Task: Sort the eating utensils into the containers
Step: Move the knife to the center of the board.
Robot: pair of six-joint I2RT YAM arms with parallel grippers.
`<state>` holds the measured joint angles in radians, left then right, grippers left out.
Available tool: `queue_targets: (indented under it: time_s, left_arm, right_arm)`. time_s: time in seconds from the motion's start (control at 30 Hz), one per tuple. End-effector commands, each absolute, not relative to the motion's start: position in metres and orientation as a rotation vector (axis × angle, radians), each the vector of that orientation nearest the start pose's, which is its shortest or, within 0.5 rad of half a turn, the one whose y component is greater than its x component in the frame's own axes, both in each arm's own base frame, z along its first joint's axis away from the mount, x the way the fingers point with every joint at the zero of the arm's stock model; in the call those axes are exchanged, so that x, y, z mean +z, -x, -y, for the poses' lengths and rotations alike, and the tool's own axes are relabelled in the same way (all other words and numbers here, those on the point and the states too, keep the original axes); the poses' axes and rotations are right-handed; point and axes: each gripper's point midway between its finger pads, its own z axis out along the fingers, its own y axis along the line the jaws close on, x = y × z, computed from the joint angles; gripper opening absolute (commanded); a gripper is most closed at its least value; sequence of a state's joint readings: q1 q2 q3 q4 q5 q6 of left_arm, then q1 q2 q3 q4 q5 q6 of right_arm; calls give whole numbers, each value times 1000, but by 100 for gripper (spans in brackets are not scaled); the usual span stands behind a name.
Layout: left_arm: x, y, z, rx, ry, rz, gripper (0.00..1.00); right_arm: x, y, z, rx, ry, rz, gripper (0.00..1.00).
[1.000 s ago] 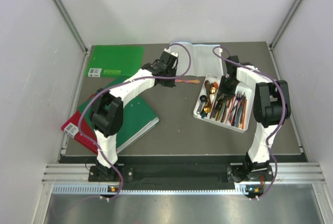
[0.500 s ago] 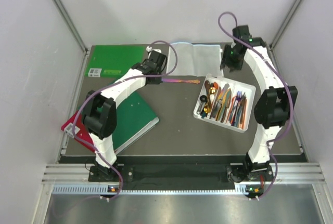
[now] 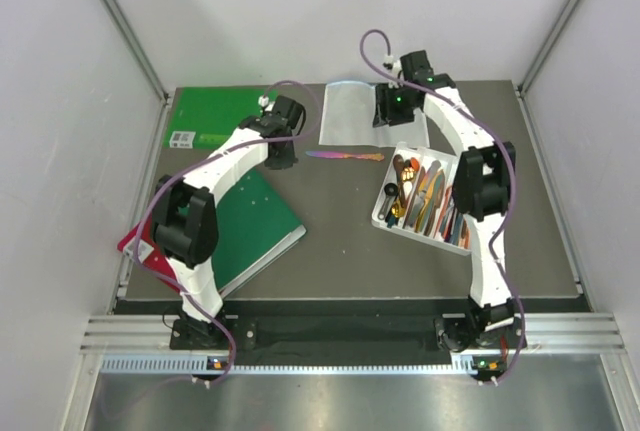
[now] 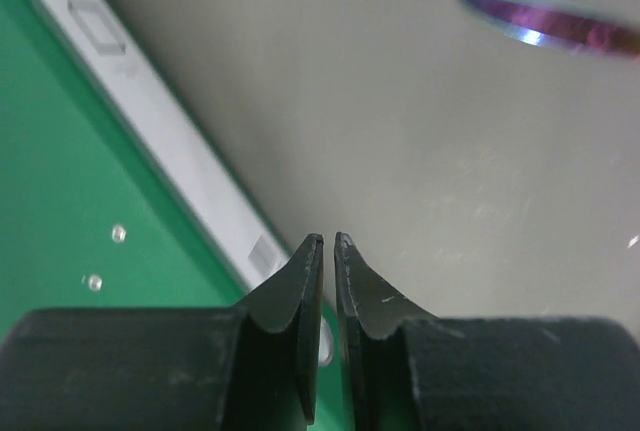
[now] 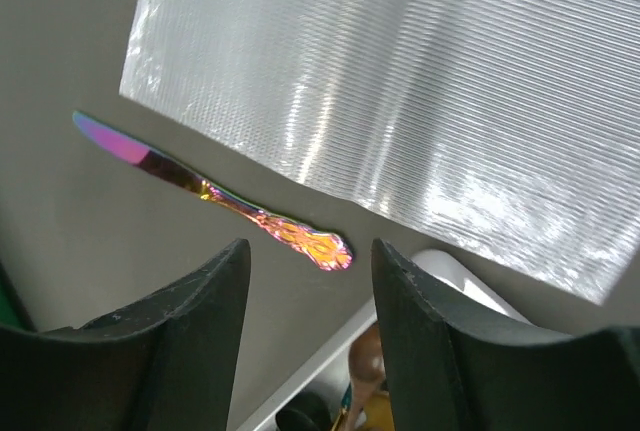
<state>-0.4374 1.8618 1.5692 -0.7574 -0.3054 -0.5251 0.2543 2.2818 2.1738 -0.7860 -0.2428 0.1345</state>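
Note:
An iridescent knife (image 3: 345, 155) lies flat on the grey table between the two grippers; it also shows in the right wrist view (image 5: 215, 194) and its blade tip shows in the left wrist view (image 4: 548, 21). The white compartment tray (image 3: 481, 172) at the right holds several utensils (image 3: 430, 196); its corner shows in the right wrist view (image 5: 445, 273). My right gripper (image 3: 388, 103) (image 5: 310, 251) is open and empty, above the knife's handle end. My left gripper (image 3: 283, 143) (image 4: 328, 242) is shut and empty, left of the knife's blade.
A clear ribbed plastic bag (image 3: 355, 112) (image 5: 400, 81) lies at the back behind the knife. A green book (image 3: 215, 113) lies at the back left. Another green book, its edge in the left wrist view (image 4: 70, 211), and a red one (image 3: 140, 248) lie front left.
My right arm has left the tray and swung back and left, to above the knife's handle. My left gripper has drawn back left, away from the knife. The knife has not moved.

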Motion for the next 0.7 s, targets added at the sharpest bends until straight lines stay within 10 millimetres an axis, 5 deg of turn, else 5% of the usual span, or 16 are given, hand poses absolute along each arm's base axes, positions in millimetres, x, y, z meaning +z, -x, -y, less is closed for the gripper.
queue_targets:
  time_s: [0.0,0.2,0.3,0.37,0.43,0.67]
  left_arm:
    - [142,-393,146,44,243,-2516,16]
    - [131,-379,143,73,222,-2588,15]
    - [128,-372,141,75,200,-2620,14]
    - [128,-366,139,86,183,-2629,14]
    - [128,-362,136,89,171,-2626,14]
    - [123,-355,135,85,156,-2646,14]
  right_arm:
    - [159,-546,-226,528,498,-2297,52]
    - [124,-545,-279,552,715,-2211,53]
    - [132,-557,-292,489,722,-2084,54]
    - [141,-557,-305,463,784,-2035,65]
    - [122,-552,-298,424,869,-2070,77]
    - [98,-529,-285,412,976,-2144,82]
